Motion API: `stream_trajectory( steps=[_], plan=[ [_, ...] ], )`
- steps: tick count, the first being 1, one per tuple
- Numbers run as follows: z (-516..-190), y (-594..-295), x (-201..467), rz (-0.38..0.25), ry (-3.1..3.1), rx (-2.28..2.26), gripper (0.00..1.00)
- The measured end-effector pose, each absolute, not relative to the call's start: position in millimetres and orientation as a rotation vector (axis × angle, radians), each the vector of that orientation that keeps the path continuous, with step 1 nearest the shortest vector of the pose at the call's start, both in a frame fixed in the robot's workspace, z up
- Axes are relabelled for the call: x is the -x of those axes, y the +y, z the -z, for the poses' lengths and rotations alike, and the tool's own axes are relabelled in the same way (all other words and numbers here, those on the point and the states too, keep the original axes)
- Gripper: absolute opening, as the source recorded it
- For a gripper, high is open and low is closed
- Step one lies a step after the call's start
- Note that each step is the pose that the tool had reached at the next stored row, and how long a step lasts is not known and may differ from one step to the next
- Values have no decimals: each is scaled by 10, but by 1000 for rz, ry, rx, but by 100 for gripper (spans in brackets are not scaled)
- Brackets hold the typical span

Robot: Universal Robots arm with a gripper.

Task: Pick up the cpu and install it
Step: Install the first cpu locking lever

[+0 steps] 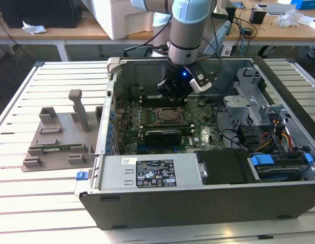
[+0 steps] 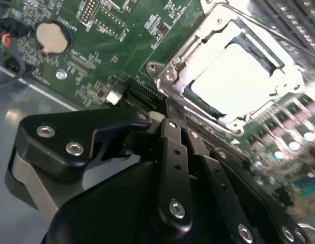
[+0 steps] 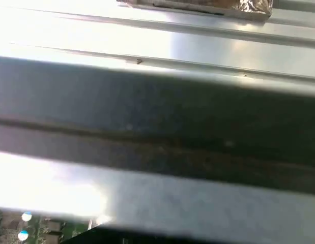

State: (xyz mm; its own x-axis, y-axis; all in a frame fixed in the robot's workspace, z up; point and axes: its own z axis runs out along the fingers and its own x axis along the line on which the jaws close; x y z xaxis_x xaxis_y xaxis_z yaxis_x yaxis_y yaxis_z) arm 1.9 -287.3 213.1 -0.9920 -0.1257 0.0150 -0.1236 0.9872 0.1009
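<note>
A pale slatted desk (image 1: 35,203) fills the foreground under even light — behind it runs a wooden worktop (image 1: 60,31) on white legs, strewn with cables (image 1: 244,25) and a white box (image 1: 124,18).

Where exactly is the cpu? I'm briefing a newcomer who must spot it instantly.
Find the open computer case and its green motherboard. At the board's middle sits a metal socket frame; the cpu lies inside it, a flat, shiny silver square, unlike the surrounding green circuitry.

"That board (image 2: 101,46) is green, right?"

"Green, with a shiny silver cpu (image 2: 233,76) in a silver frame (image 2: 170,66)."

"And the gripper (image 2: 170,119)?"

"Black, under a pale blue and silver arm (image 1: 188,25). The holder (image 1: 58,134) is grey, the case (image 1: 198,201) dark grey."
</note>
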Motion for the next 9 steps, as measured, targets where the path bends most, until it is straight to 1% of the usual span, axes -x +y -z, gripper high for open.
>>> stream_trajectory(
  steps=[1,2,4,7,8,9],
  plan=[
    [-2177,-2875,-19,128,-3112,-197,11],
    [-2190,-2892,-19,80,-3112,-197,11],
    [-2193,-2913,-18,31,-3111,-197,11],
    [-2195,-2963,-17,-66,-3106,-196,11],
    [-2199,-2998,-16,-83,-3105,-196,11],
    [-2227,-3007,-16,-83,-3105,-196,11]
  ],
)
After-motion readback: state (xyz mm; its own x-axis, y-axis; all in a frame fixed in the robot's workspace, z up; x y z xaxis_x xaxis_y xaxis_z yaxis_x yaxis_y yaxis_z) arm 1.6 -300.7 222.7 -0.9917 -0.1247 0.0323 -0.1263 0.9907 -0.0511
